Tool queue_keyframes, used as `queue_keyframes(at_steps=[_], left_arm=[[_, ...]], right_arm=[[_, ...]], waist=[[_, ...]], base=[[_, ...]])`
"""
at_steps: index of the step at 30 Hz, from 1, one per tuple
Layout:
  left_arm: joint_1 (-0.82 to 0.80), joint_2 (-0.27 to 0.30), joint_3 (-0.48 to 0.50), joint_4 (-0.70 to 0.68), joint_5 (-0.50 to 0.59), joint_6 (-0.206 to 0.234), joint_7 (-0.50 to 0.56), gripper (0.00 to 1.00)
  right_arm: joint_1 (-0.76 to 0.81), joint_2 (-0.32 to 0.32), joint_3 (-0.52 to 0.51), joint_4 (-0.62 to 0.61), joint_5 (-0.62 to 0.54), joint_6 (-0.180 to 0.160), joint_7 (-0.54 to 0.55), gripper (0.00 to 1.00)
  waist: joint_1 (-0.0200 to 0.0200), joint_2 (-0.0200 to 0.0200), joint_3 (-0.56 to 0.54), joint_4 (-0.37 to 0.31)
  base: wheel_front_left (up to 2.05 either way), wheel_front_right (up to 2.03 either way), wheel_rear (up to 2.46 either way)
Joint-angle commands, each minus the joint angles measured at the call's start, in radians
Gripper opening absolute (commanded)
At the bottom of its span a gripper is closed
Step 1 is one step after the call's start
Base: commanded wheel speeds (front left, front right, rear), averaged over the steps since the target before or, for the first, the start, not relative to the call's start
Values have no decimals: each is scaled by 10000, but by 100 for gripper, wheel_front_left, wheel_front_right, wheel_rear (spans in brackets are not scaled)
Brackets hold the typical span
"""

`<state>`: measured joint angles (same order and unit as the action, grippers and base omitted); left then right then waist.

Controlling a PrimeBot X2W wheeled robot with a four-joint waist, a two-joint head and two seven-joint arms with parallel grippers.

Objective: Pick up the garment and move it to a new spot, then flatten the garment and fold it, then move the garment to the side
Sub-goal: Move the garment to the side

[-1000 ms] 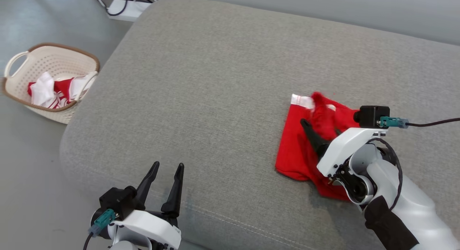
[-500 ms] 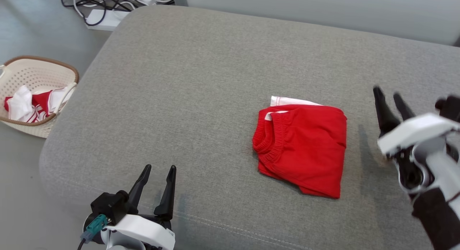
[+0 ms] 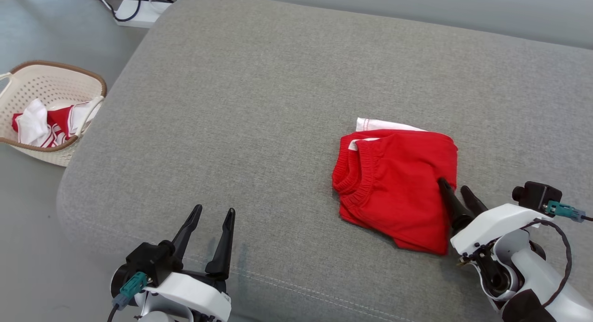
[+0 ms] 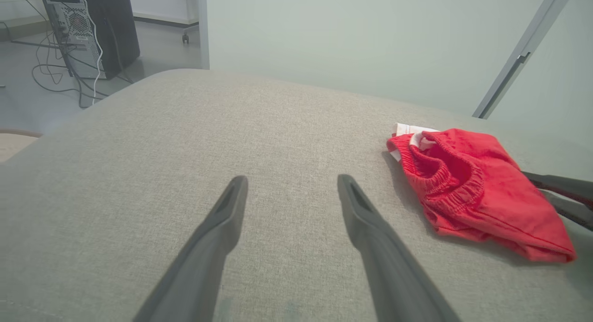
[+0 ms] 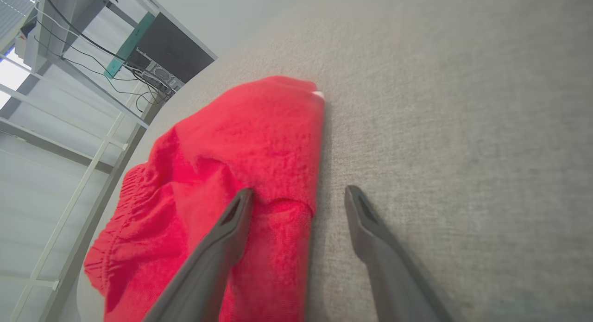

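Head view: right pincer [image 3: 451,185] back at garment [image 3: 394,187].

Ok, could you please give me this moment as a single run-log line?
phase: side move pending | garment: folded on cushion | right tool: open, straddling garment's right edge | left tool: open, clear of garment

Left gripper [image 3: 214,210] sits low at the left, dark fingers spread and pointing forward. Right gripper [image 3: 453,185] angles in from the lower right, tilted toward the left, fingers likewise parted
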<state>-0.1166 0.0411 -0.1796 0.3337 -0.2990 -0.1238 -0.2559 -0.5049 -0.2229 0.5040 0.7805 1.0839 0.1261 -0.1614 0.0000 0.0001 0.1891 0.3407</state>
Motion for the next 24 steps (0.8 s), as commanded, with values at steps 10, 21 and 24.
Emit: queue_keyframes(at_steps=[10,21,24], left_arm=[[-291,91,398,-181,-140,-69,-59,100],[-387,91,459,-265,-42,-69,-59,100],[-506,91,453,-277,197,-69,-59,100]], right_arm=[[-213,548,936,104,481,46,696,73],[-435,184,970,183,534,46,-362,0],[-256,171,984,126,614,46,-523,0]], waist=[[0,-1,-46,362],[0,-1,-338,-505],[0,-1,-488,-1109]], base=[[0,0,0],[0,0,0],[0,0,0]])
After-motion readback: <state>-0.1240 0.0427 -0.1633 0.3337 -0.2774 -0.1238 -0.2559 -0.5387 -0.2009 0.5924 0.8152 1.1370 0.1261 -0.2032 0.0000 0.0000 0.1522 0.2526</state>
